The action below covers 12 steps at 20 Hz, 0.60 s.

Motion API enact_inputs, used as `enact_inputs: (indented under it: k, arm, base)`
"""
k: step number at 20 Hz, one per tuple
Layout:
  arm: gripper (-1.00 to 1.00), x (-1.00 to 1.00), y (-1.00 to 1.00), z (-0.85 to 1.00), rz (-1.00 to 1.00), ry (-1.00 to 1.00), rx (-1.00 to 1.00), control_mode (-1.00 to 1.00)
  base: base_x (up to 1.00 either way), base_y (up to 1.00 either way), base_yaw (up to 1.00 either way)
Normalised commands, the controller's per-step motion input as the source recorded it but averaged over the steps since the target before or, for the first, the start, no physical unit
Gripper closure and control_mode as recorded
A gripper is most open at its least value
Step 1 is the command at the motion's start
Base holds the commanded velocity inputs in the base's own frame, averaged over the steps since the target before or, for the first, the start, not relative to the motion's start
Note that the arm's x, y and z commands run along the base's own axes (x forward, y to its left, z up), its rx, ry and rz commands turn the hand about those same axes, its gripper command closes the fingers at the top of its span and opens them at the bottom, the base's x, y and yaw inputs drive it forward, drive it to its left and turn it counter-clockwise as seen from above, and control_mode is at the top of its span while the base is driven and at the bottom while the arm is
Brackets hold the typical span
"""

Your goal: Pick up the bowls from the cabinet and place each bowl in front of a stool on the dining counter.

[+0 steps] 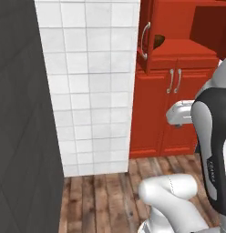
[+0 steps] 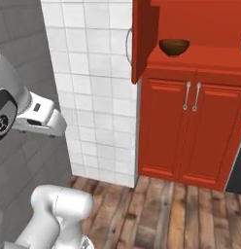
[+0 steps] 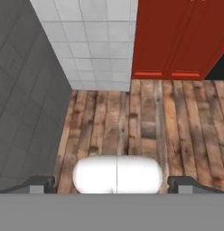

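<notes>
Resting on the shelf edge of the open cabinet (image 2: 190, 19), one bowl (image 2: 173, 46) awaits pickup. Gripper (image 3: 116, 182) fingers are spread, holding nothing, aimed at the floor; judged, no placement is begun.

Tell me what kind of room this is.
Most likely a kitchen: a red wall cabinet stands open with a wooden bowl on its shelf, above lower red cupboards, beside a white tiled wall.
</notes>
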Motion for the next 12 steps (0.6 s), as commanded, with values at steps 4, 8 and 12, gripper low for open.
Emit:
enact_inputs:
  k: [4,8,12]
  arm:
    - [-1.00,0.00,0.00,0.00,0.00,0.00,0.00,1.00]
    - [-1.00,0.00,0.00,0.00,0.00,0.00,0.00,1.00]
    - [-1.00,0.00,0.00,0.00,0.00,0.00,0.00,1.00]
  base:
    - [0.29,-0.99,-0.02]
    - [0.26,-0.59,-0.10]
    - [0.19,-0.19,-0.24]
